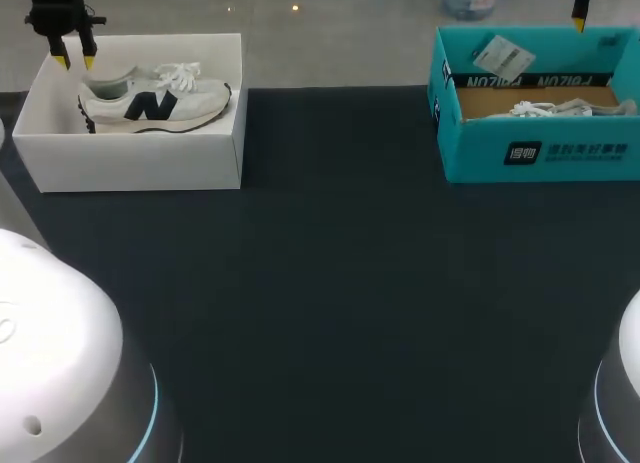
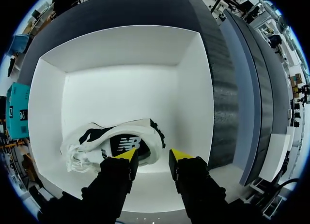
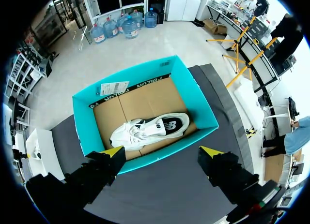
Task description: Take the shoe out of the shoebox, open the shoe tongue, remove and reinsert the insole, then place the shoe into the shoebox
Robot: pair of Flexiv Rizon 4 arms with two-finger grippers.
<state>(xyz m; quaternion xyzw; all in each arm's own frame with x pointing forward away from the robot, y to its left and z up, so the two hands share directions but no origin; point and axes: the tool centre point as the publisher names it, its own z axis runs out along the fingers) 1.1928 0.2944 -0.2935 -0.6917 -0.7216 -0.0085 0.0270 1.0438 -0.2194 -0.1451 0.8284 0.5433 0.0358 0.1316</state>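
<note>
Evidently poised for the lift-out, the left gripper (image 2: 152, 156) hung open just above the heel of the white sneaker (image 1: 155, 101) in the white shoebox (image 1: 140, 163), while the right gripper (image 3: 162, 151) hovered, fingers spread wide, over the teal shoebox (image 1: 540, 148) holding a second sneaker (image 3: 150, 129).

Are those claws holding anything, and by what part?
Nothing: left end effector hangs open over the white shoe; right end effector open over the teal box.

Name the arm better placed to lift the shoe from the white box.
Left: the left gripper hangs open just above that shoe; the right gripper is over the teal box across the table.
</note>
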